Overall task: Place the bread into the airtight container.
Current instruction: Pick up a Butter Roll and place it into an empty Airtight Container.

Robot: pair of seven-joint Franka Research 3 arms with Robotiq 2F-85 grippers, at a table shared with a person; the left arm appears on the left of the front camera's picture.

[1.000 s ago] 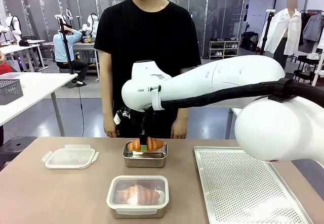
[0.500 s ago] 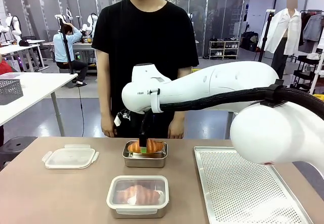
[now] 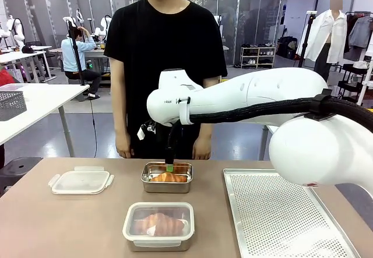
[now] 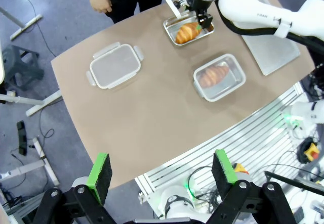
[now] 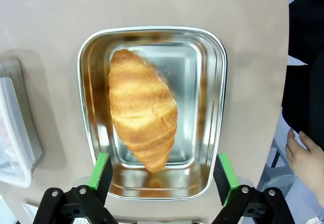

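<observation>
- You see the croissant (image 5: 143, 115) has dropped since a second ago: it was pinched above the tin (image 3: 167, 183), and it now lies inside it, free of the pads.
- Your right gripper (image 3: 169, 166) has let go and risen a little; its jaws stand wide, one pad to each side of the tin's near rim in the right wrist view, touching nothing.
- The croissant lies slanted across the tin's floor, one tip near a corner.
- The tin sits on the table (image 3: 70, 223) just in front of the person (image 3: 166, 66), whose hands hang at the far edge.
- Nearer you, a second tin (image 3: 158, 227) holds another croissant under a clear lid.
- A loose lid (image 3: 81, 182) lies to your left of the open tin, well apart from it.
- A perforated tray (image 3: 285, 217) lies to your right.
- Your left gripper (image 4: 164, 171) hangs high off the table's edge, jaws spread, holding nothing.
</observation>
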